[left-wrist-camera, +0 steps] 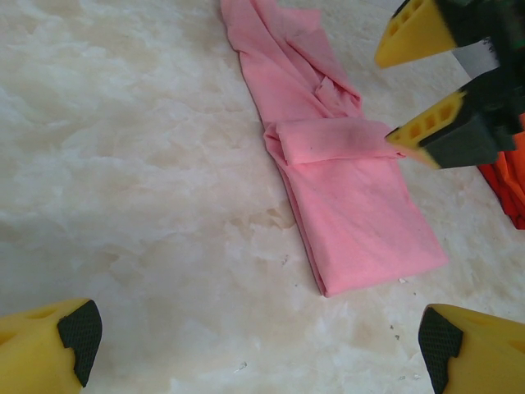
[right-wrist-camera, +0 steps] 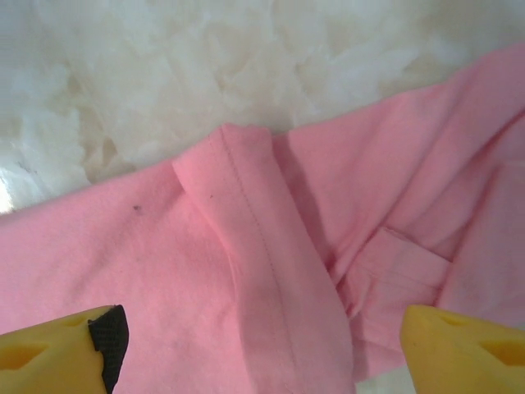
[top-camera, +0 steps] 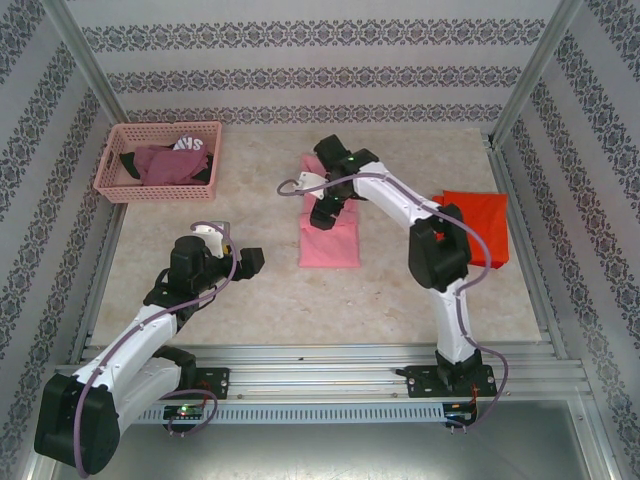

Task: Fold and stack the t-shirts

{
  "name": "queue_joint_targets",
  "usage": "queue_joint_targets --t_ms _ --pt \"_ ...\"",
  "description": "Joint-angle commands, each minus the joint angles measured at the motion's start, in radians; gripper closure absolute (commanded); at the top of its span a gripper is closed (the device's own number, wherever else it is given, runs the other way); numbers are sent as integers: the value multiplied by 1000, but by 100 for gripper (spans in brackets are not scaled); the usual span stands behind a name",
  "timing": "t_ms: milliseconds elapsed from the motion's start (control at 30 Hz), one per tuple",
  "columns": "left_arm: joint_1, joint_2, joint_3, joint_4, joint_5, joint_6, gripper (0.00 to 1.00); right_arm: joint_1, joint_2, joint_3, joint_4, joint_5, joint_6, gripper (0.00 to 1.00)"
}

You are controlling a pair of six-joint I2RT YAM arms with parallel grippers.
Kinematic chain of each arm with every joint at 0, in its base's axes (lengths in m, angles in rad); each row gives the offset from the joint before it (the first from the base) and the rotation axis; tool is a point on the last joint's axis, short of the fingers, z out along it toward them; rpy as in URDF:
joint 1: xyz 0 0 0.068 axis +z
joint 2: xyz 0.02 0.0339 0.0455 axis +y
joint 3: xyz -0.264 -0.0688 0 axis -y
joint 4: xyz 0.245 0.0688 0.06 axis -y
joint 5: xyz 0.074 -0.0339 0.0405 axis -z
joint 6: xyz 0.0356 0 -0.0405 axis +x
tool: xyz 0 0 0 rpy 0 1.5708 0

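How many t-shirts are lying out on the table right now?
2: the pink t-shirt mid-table beneath the right gripper, the orange t-shirt near the right edge, partly hidden by that arm.

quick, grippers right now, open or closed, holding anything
left gripper: open, holding nothing
right gripper: open, just above the pink t-shirt, not gripping it
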Motion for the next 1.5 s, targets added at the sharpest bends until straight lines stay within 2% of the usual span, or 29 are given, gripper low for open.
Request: queue_joint_targets --t_ms 0,267,433,533,667,767,1033,1467 --pt "7 -15 11 -16 5 1 0 -35 -135 -127 220 -102 98 15" --pt "-23 30 58 -40 -13 45 0 -45 -320 -480 464 -94 238 17" --pt "-41 76 61 4 -5 33 0 11 -401 -648 416 -86 79 16" --pt "-40 91 55 26 -7 24 0 75 -425 -699 311 -80 -91 18" --pt "-40 100 46 46 -20 2 0 136 -412 -713 219 -74 -127 22" --pt "-40 108 32 70 -20 -21 0 161 -378 -714 214 -46 -126 27" --pt "-41 83 21 46 -28 -16 0 155 -283 -660 223 33 -129 41" --pt "-40 68 6 48 -37 -9 0 147 -166 -571 210 88 -95 50"
